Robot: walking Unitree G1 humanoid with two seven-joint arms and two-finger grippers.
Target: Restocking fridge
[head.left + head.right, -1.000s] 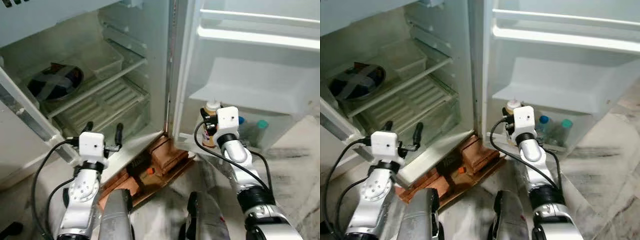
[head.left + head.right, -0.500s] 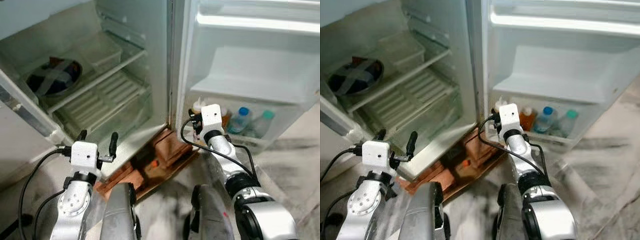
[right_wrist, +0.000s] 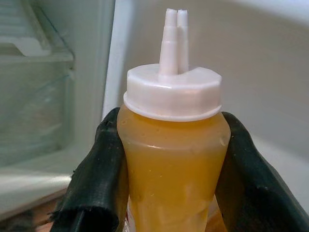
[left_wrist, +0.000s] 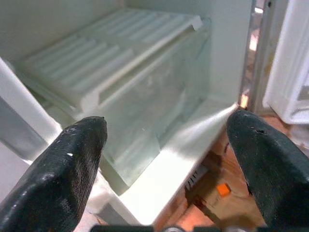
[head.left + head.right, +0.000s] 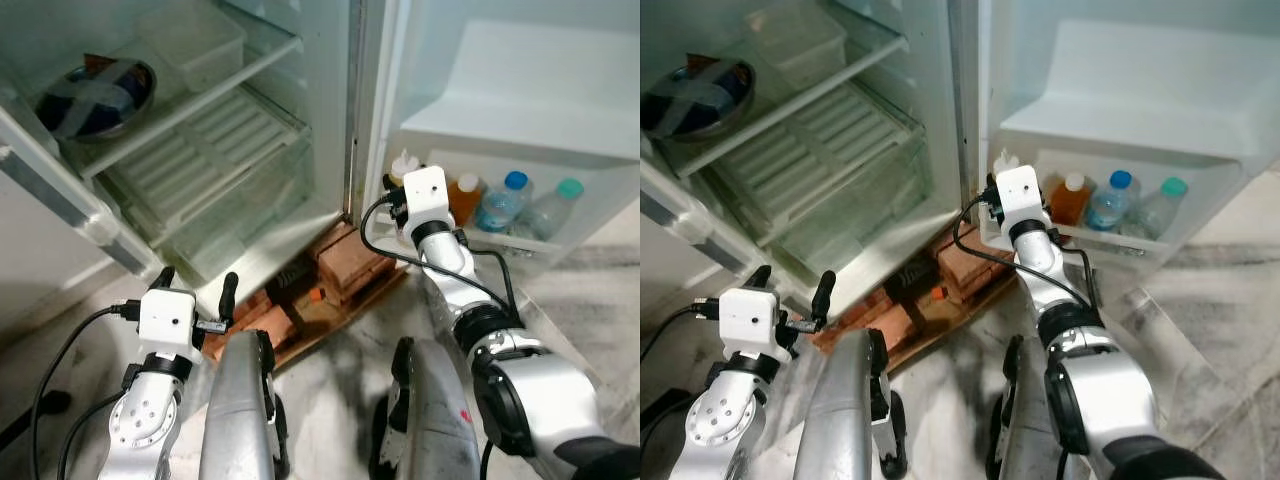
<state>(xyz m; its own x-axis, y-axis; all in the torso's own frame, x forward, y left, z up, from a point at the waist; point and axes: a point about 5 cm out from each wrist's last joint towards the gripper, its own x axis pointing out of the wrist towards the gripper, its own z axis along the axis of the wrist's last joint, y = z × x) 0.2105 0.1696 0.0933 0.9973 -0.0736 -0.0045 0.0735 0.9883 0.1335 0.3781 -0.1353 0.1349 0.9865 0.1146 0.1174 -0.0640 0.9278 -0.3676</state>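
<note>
My right gripper (image 3: 169,193) clamps its black rubbery fingers (image 3: 94,179) around a translucent, white-capped squeeze bottle (image 3: 171,164) of orange sauce at the door shelf (image 5: 500,240), while my left gripper (image 5: 195,287) hovers wide open before the fridge's ribbed plastic drawer (image 4: 120,77).

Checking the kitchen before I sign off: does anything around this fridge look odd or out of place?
Yes: the fridge rests on stacked bricks rather than the floor, with dark clutter and a small orange piece among them. The bottles in the door shelf stand upright; nothing looks spilled.
</note>
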